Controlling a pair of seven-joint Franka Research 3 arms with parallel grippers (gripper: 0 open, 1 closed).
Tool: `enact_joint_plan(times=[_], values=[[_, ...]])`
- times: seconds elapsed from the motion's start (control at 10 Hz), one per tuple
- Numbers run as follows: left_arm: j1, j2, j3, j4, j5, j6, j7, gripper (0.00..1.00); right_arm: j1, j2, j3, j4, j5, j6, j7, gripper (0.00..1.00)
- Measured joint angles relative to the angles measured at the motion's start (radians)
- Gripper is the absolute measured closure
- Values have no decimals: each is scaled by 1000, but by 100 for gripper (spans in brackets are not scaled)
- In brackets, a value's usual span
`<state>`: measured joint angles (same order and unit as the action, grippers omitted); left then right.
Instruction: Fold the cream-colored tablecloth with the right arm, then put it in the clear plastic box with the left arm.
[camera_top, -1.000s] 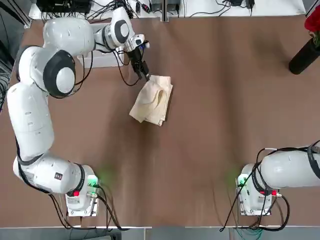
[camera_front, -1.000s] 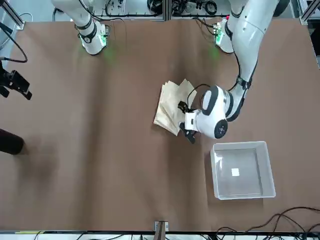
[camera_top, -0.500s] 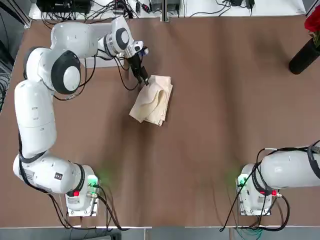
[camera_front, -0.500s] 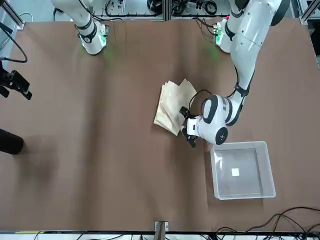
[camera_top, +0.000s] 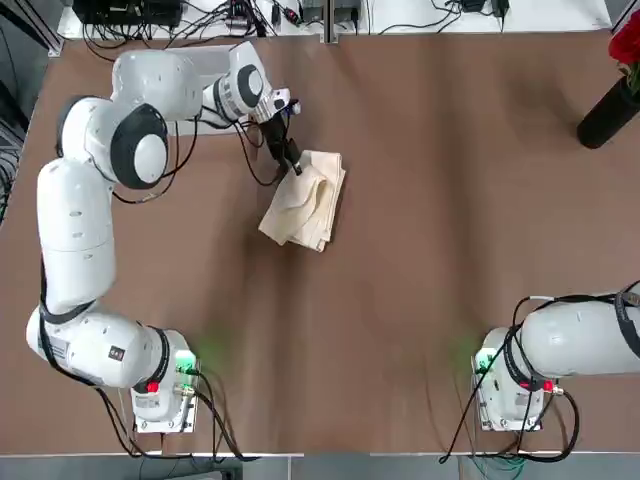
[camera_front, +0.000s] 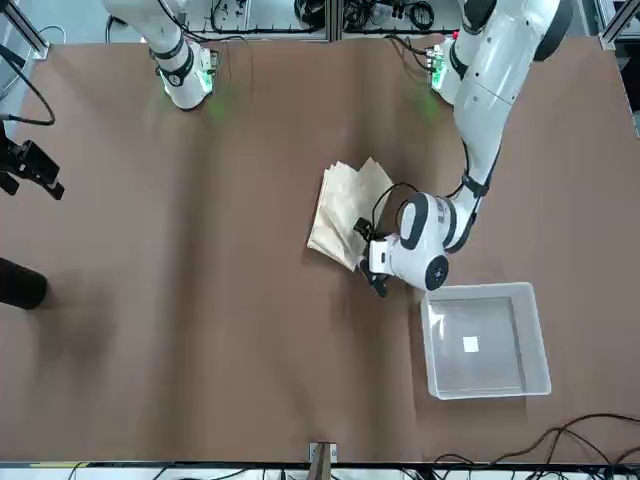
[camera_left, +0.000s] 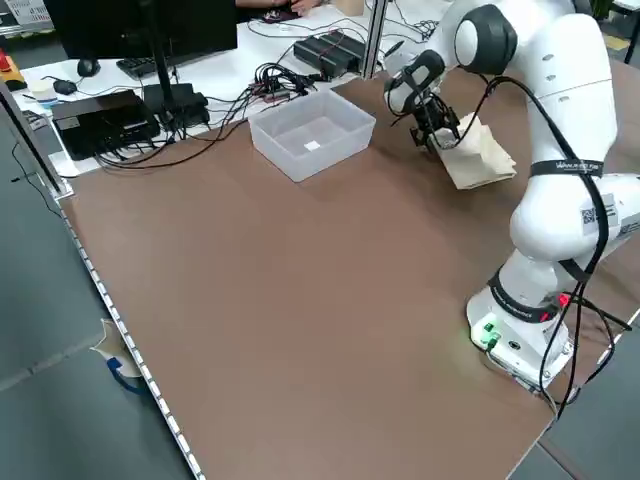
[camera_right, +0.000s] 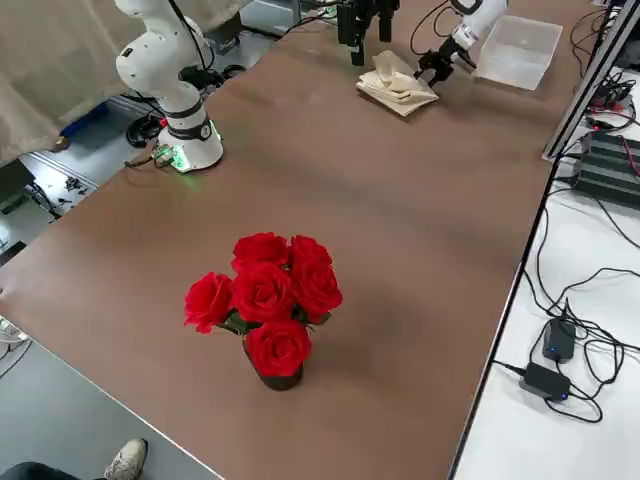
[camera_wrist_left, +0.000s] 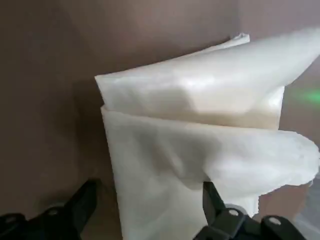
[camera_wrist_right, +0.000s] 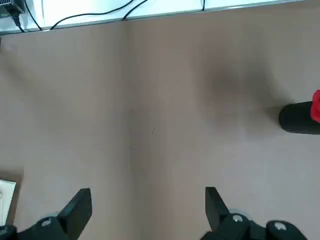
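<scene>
Cloth (camera_top: 304, 200) lies folded on bench (camera_top: 450, 250); left pincer (camera_top: 290, 165) at its far corner, fingers spread, apparently astride the edge.

- The cream-colored tablecloth (camera_wrist_left: 200, 125): soft matt cloth.
- The clear plastic box (camera_front: 486, 340): smooth translucent plastic.
- The table (camera_top: 440, 220): matt brown.
- Arm shells: glossy white.

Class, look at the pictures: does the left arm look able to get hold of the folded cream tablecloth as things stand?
Probably yes. The left pincer is open right at the cream-colored tablecloth, a finger on either side of its corner, and nothing stands between them.
</scene>
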<state>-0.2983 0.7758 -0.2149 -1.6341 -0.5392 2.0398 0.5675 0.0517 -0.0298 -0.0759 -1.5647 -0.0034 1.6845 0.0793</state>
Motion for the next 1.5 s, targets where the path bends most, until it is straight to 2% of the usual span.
enact_joint_plan(times=[0.4, 0.5, 0.7, 0.9, 1.0, 1.1, 1.5], values=[[-24, 4, -3, -15, -46, 0, -30, 11, 0, 0, 0, 0, 0, 0, 0, 0], [-34, 4, -4, -22, -52, 0, -40, 16, 0, 0, 0, 0, 0, 0, 0, 0], [-45, 5, -4, -34, -72, 8, -42, 30, 0, 0, 0, 0, 0, 0, 0, 0], [-56, 5, -6, -52, -76, 19, -61, 63, 0, 0, 0, 0, 0, 0, 0, 0], [-55, 3, -7, -54, -77, 19, -63, 76, 0, 0, 0, 0, 0, 0, 0, 0], [-55, -4, -7, -55, -77, 18, -63, 82, 0, 0, 0, 0, 0, 0, 0, 0], [-35, -45, -3, -53, -77, -42, -36, 83, 2, 0, 1, 0, 0, 0, 0, 0]])
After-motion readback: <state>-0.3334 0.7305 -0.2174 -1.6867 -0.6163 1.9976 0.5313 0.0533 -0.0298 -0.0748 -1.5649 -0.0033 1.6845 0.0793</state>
